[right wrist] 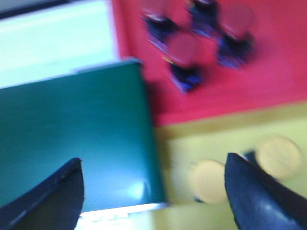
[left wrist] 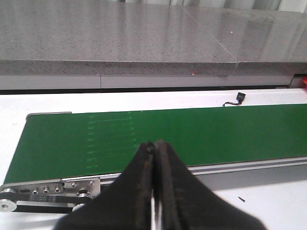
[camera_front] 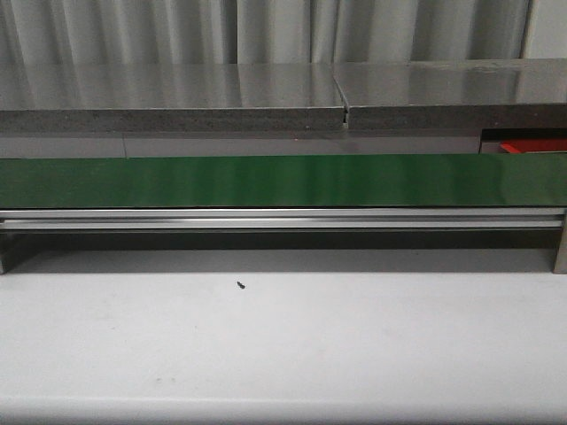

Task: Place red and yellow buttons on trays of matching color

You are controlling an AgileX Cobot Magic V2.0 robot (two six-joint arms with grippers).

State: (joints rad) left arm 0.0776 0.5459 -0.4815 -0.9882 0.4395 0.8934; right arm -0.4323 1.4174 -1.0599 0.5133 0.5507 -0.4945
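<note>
In the blurred right wrist view, several red buttons (right wrist: 184, 50) with dark bases stand on the red tray (right wrist: 273, 91). Two yellow buttons (right wrist: 208, 181) (right wrist: 278, 155) sit on the yellow tray (right wrist: 211, 139) beside it. My right gripper (right wrist: 153, 158) is open and empty, hovering over the end of the green belt (right wrist: 72, 139) and the yellow tray's edge. My left gripper (left wrist: 154, 143) is shut on nothing above the near edge of the green belt (left wrist: 144, 129). No button shows on the belt. Neither gripper appears in the front view.
The green conveyor (camera_front: 283, 181) spans the front view with its aluminium rail (camera_front: 283, 219) below. A grey stone ledge (camera_front: 177, 97) runs behind it. A sliver of the red tray (camera_front: 532, 146) shows far right. A small black speck (camera_front: 241, 285) lies on the white table.
</note>
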